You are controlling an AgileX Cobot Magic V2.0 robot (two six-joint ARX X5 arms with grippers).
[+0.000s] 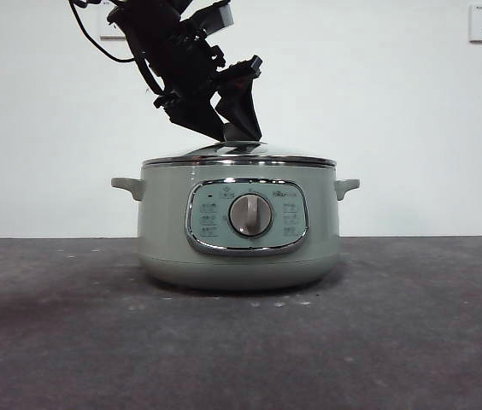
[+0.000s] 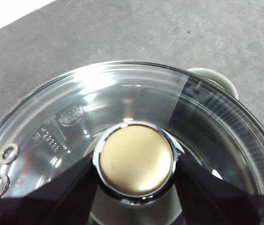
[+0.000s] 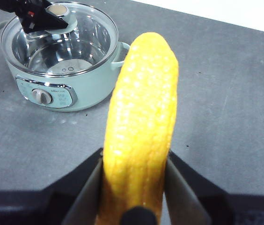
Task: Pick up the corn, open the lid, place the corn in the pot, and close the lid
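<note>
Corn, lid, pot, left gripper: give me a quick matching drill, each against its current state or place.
Things:
1. corn
2. lid
3. pot
4. left gripper

States:
A. standing on the table, dial facing the front view
B. jaws either side of the knob
C. held in the right gripper, away from the pot
D. sitting closed on the pot

Pairs: 1-C, 2-D, 3-A, 4-B
</note>
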